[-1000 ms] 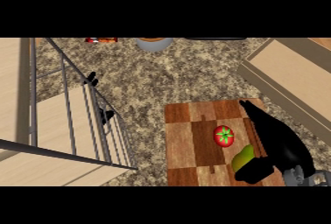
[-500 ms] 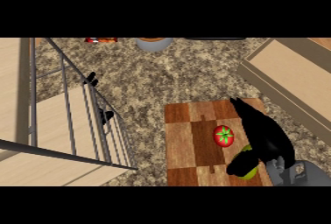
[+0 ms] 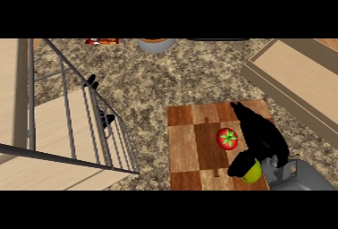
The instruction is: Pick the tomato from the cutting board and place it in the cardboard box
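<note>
Hovering right hand [image 3: 262, 134] beside round glossy tomato [image 3: 227, 138].

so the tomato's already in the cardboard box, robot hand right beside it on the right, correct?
No. The head view shows the tomato on the cutting board, not in the cardboard box. The right robot hand is beside it on the right.

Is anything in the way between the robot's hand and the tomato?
No. The right hand sits right beside the tomato on the cutting board, with nothing between them. A green thing lies under the hand's lower part, off to the side.
</note>
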